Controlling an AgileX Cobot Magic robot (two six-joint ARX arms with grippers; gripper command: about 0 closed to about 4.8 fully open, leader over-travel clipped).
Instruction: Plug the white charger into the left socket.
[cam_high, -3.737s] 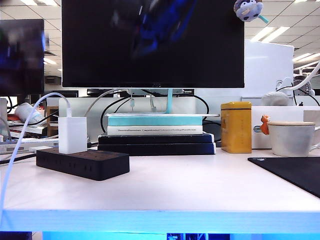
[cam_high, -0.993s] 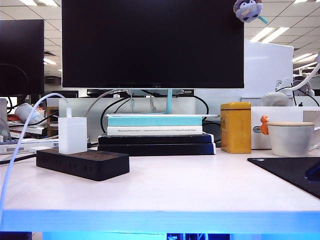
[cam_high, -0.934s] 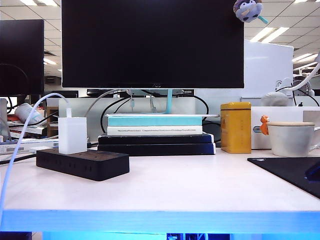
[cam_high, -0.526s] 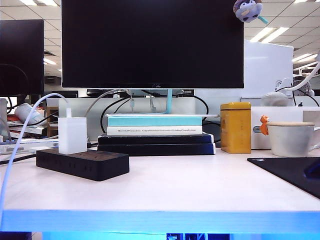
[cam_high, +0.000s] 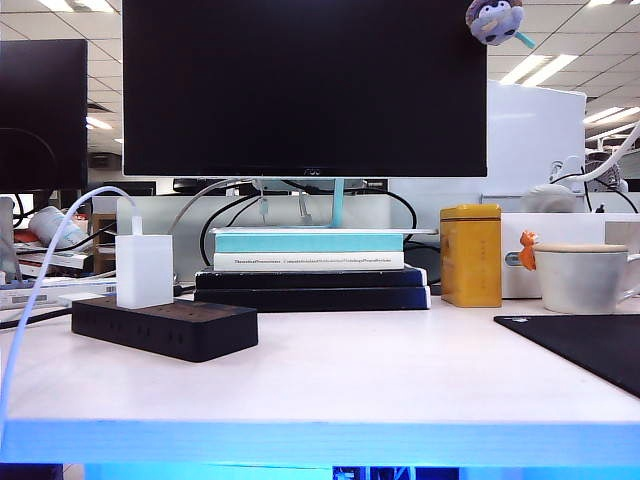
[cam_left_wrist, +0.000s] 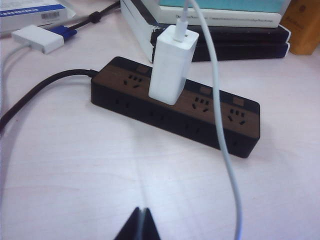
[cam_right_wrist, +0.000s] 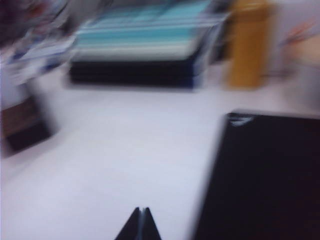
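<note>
The white charger stands upright on the black power strip, in its left half in the exterior view. Its prongs are hidden and it covers the socket under it. One free socket cluster lies between it and the cord end, so the covered one is not the leftmost socket. A thin white cable arcs up from the charger. My left gripper is shut and empty, well short of the strip. My right gripper is shut and empty beside the black mat. Neither gripper shows in the exterior view.
A stack of books under the monitor stands behind the strip. A yellow tin and a white mug are at the back right. The black mat covers the right front. A white adapter and the strip's black cord lie on the table by its cord end.
The dark shape of my right arm at the exterior view's right edge, over the mat, has drawn back out of that view. Charger and strip have not moved.
</note>
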